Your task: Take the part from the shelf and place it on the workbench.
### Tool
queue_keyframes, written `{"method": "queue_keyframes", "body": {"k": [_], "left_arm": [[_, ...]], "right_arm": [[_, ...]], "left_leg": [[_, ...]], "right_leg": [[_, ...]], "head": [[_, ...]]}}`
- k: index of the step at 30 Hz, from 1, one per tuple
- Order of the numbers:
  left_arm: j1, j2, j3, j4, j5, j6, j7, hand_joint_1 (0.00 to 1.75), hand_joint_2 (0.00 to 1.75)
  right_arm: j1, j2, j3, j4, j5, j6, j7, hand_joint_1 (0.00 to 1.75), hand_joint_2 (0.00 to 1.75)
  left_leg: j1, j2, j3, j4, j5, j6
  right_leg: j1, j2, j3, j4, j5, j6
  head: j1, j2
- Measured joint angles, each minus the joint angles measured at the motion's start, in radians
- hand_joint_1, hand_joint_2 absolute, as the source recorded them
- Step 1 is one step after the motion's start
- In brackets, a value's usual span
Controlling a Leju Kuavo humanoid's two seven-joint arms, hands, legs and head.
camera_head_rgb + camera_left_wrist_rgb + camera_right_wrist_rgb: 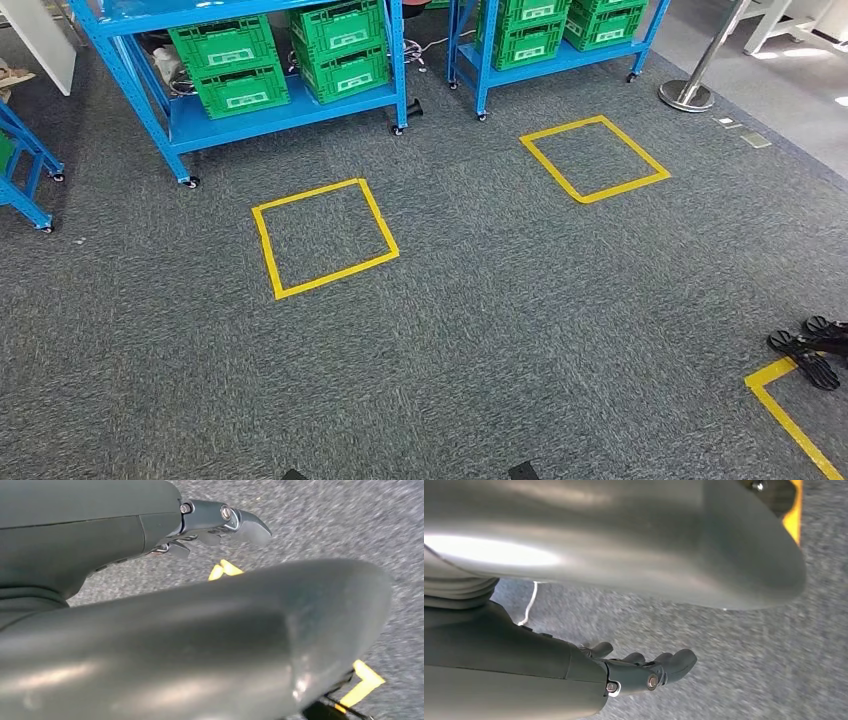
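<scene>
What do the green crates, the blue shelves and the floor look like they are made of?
The green crates look like moulded plastic, with ribbed lattice walls. The blue shelves seem to be painted metal, with thin straight posts on small wheels. The floor looks like grey carpet, speckled and matt.

We see two blue metal shelf units on castors (290, 112) standing side by side at the far edge of the grey carpet, their low decks holding green plastic slatted crates (232, 65). We cannot tell the part among them.
</scene>
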Motion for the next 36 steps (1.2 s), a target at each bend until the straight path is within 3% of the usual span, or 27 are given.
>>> {"method": "queue_keyframes", "body": {"k": [2,4,5,6,7,8,9,10,12,13,14,16,17,18,20,22,25,26,27,29,31,33,36], "left_arm": [[0.000,-0.001,0.001,0.000,0.000,0.001,0.002,0.00,0.00],[-0.001,-0.001,0.002,-0.001,0.000,0.002,0.003,0.00,0.00],[-0.001,-0.001,0.004,-0.001,0.000,0.002,0.003,0.00,0.00],[-0.003,-0.001,0.005,-0.001,0.000,0.002,0.003,0.00,0.00],[-0.004,-0.001,0.007,-0.001,-0.001,0.003,0.003,0.00,0.00],[-0.003,-0.001,0.009,-0.001,-0.001,0.003,0.003,0.00,0.00],[-0.002,-0.001,0.010,0.000,-0.001,0.003,0.003,0.00,0.00],[0.001,-0.001,0.011,0.000,-0.002,0.003,0.004,0.00,0.00],[0.005,-0.001,0.014,0.002,-0.003,0.003,0.002,0.00,0.00],[0.006,-0.001,0.014,0.002,-0.003,0.003,0.000,0.00,0.00],[0.007,-0.001,0.015,0.003,-0.003,0.003,-0.004,0.00,0.00],[0.010,0.001,0.016,0.005,-0.004,0.003,-0.011,0.00,0.00],[0.011,0.001,0.016,0.006,-0.005,0.003,-0.013,0.00,0.00],[0.010,0.001,0.016,0.006,-0.006,0.004,-0.015,0.00,0.00],[0.000,0.000,0.016,0.002,-0.009,0.006,-0.018,0.00,0.00],[-0.012,-0.001,0.017,0.000,-0.010,0.009,-0.019,0.00,0.00],[-0.016,-0.002,0.017,-0.001,-0.013,0.011,-0.018,0.00,0.00],[-0.014,-0.003,0.017,0.000,-0.014,0.011,-0.017,0.00,0.00],[-0.011,-0.003,0.017,0.000,-0.016,0.011,-0.017,0.00,0.00],[-0.007,-0.004,0.017,0.000,-0.018,0.011,-0.016,0.00,0.00],[-0.008,-0.006,0.017,0.001,-0.019,0.012,-0.016,0.00,0.00],[-0.009,-0.006,0.017,0.001,-0.020,0.013,-0.017,0.00,0.00],[-0.007,-0.004,0.017,0.001,-0.021,0.014,-0.021,0.00,0.00]], "right_arm": [[0.000,0.000,0.000,0.000,0.000,0.001,0.002,0.00,0.00],[-0.001,0.000,0.000,0.000,0.000,0.001,0.004,0.00,0.00],[0.000,0.000,0.000,0.000,0.001,0.001,0.004,0.00,0.00],[-0.001,0.000,0.000,0.000,0.002,0.001,0.004,0.00,0.00],[-0.001,0.000,0.000,0.000,0.002,0.001,0.004,0.00,0.00],[0.000,0.000,0.000,0.000,0.002,0.001,0.004,0.00,0.00],[0.000,0.000,0.000,0.000,0.002,0.001,0.004,0.00,0.00],[0.001,0.000,0.000,0.000,0.002,0.001,0.004,0.00,0.00],[0.002,0.000,0.000,0.000,0.002,0.001,0.004,0.00,0.00],[0.002,0.000,0.000,0.000,0.002,0.001,0.004,0.00,0.00],[0.003,0.000,0.000,0.000,0.002,0.001,0.004,0.00,0.00],[0.004,0.000,-0.001,0.001,0.002,0.002,0.004,0.00,0.00],[0.005,0.000,-0.002,0.001,0.002,0.002,0.004,0.00,0.00],[0.003,0.000,-0.003,0.001,0.002,0.002,0.004,0.00,0.00],[-0.005,0.000,-0.004,0.001,0.004,0.002,0.003,0.00,0.00],[-0.015,0.000,-0.007,0.000,0.007,0.001,0.004,0.00,0.00],[-0.016,0.000,-0.013,0.000,0.011,0.002,0.004,0.00,0.00],[-0.013,0.000,-0.014,0.000,0.012,0.002,0.004,0.00,0.00],[-0.010,0.000,-0.015,0.000,0.013,0.002,0.004,0.00,0.00],[-0.005,0.000,-0.016,0.000,0.014,0.002,0.004,0.00,0.00],[-0.005,-0.002,-0.017,0.000,0.015,0.002,0.004,0.00,0.00],[-0.007,-0.003,-0.017,0.000,0.016,0.003,0.004,0.00,0.00],[-0.004,-0.003,-0.017,0.000,0.016,0.002,0.003,0.00,0.00]], "left_leg": [[-0.001,-0.004,0.026,-0.006,-0.022,-0.016],[-0.003,-0.004,0.037,0.012,-0.005,-0.033],[-0.002,0.000,0.022,0.056,0.023,-0.040],[-0.002,0.006,-0.016,0.121,0.050,-0.045],[-0.001,0.012,-0.064,0.194,0.062,-0.048],[-0.001,0.018,-0.115,0.256,0.053,-0.050],[-0.001,0.021,-0.161,0.295,0.015,-0.051],[-0.001,0.022,-0.198,0.311,-0.041,-0.051],[-0.002,0.023,-0.244,0.281,-0.137,-0.047],[-0.003,0.024,-0.255,0.242,-0.140,-0.041],[-0.004,0.026,-0.263,0.190,-0.091,-0.033],[-0.011,0.030,-0.269,0.095,0.091,-0.017],[-0.014,0.030,-0.268,0.071,0.163,-0.014],[-0.018,0.029,-0.266,0.067,0.194,-0.011],[-0.020,0.024,-0.257,0.069,0.188,-0.003],[-0.018,0.021,-0.245,0.061,0.175,0.012],[-0.017,0.020,-0.228,0.055,0.157,0.023],[-0.017,0.018,-0.221,0.055,0.151,0.023],[-0.017,0.015,-0.214,0.056,0.144,0.023],[-0.016,0.010,-0.198,0.057,0.132,0.019],[-0.019,0.006,-0.190,0.060,0.123,0.011],[-0.023,0.003,-0.188,0.061,0.117,0.006],[-0.023,0.005,-0.182,0.053,0.116,0.006]], "right_leg": [[0.002,-0.003,0.023,-0.069,0.071,-0.012],[0.003,-0.001,0.046,-0.078,0.061,-0.034],[0.001,-0.001,0.063,-0.083,0.052,-0.044],[0.000,-0.002,0.083,-0.085,0.041,-0.053],[0.000,-0.003,0.106,-0.089,0.028,-0.061],[0.001,-0.005,0.128,-0.093,0.011,-0.066],[0.002,-0.005,0.149,-0.096,-0.004,-0.069],[0.002,-0.004,0.171,-0.099,-0.018,-0.071],[0.003,0.001,0.215,-0.102,-0.046,-0.074],[0.004,0.003,0.236,-0.102,-0.061,-0.073],[0.005,0.004,0.252,-0.102,-0.078,-0.071],[0.009,0.007,0.280,-0.095,-0.114,-0.061],[0.010,0.008,0.288,-0.092,-0.130,-0.055],[0.010,0.010,0.297,-0.091,-0.143,-0.047],[0.005,0.010,0.309,-0.095,-0.163,-0.033],[0.003,0.009,0.291,-0.047,-0.193,-0.024],[0.004,0.009,0.164,0.145,-0.254,-0.018],[0.004,0.009,0.126,0.184,-0.250,-0.017],[0.005,0.009,0.104,0.189,-0.224,-0.017],[0.006,0.009,0.110,0.091,-0.124,-0.023],[0.010,0.010,0.135,-0.020,-0.057,-0.032],[0.012,0.011,0.143,-0.059,-0.047,-0.037],[0.012,0.011,0.148,-0.065,-0.046,-0.038]], "head": [[0.002,0.000],[0.000,0.000],[-0.002,0.000],[-0.005,0.000],[-0.009,0.000],[-0.012,0.000],[-0.015,0.000],[-0.016,0.000],[-0.019,0.000],[-0.021,0.000],[-0.024,0.000],[-0.029,0.000],[-0.030,0.000],[-0.029,0.000],[-0.027,0.000],[-0.022,0.000],[-0.009,0.000],[-0.006,0.000],[-0.004,0.000],[0.002,0.000],[0.006,0.000],[0.006,0.000],[0.003,0.000]]}}
